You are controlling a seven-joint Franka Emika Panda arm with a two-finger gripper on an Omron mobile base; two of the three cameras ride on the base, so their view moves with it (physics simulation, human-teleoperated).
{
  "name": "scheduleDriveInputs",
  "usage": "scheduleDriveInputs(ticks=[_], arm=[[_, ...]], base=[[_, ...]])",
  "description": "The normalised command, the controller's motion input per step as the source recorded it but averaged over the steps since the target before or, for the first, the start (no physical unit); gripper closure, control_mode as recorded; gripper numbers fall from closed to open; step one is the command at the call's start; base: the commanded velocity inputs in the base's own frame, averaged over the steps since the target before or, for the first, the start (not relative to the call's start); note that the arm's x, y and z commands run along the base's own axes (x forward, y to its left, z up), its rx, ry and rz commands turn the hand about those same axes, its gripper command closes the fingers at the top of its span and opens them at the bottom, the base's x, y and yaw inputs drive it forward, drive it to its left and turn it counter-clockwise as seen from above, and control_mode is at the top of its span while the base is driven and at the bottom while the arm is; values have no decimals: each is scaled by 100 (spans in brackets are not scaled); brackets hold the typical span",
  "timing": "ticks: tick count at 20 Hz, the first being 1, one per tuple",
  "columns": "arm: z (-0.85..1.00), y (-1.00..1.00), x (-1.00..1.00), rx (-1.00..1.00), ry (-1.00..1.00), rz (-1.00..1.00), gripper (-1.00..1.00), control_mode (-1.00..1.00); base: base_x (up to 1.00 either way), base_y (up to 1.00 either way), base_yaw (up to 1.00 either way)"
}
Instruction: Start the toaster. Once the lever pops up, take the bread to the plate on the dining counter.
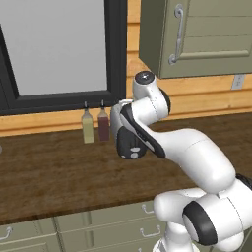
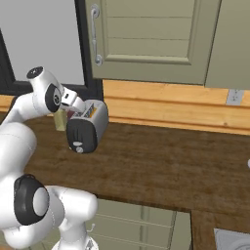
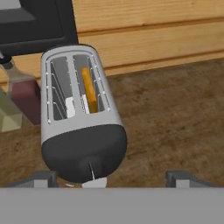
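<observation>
You are still at the opening of the job. The dark wood worktop (image 2: 161,161) with olive drawer fronts runs across in front of you, under the window (image 1: 59,44) and the olive wall cabinet (image 2: 146,34). The white arm (image 1: 197,162) reaches over it toward the far left.

The toaster (image 2: 88,126) stands on that worktop near the back wall, its black end panel facing you, just beside the two slim bottles (image 1: 96,125), which stand on its left. In the hand view you look down into its two slots: the bread (image 3: 89,89) stands on edge in the right-hand slot, golden and sunk low. The lever (image 3: 92,170) shows as a slim pale tab low on the black panel; whether it is pressed down I can't tell from here.

The gripper (image 3: 111,178) hangs just in front of that panel, its fingertips spread wide apart and holding nothing.

As I judge it, everything remains: start the toaster if it isn't running, wait for the pop, lift the slice and drive to the plate on the dining counter.
</observation>
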Motion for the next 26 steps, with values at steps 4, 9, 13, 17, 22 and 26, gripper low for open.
scheduleDriveInputs(ticks=[4, 9, 13, 17, 22, 26], arm=[[0, -19, 1, 0, 0, 0, -100, -100], [1, -11, 4, 0, -2, 0, -100, -100], [3, -1, 0, 0, -12, 0, -100, -100], [7, 0, 0, 0, -10, 0, -100, -100], [4, 0, 0, 0, -2, 0, -100, -100], [0, 0, 0, 0, 0, 0, -100, -100]], base=[[0, 0, 0], [0, 0, 0], [0, 0, 0], [0, 0, 0], [0, 0, 0], [0, 0, 0]])
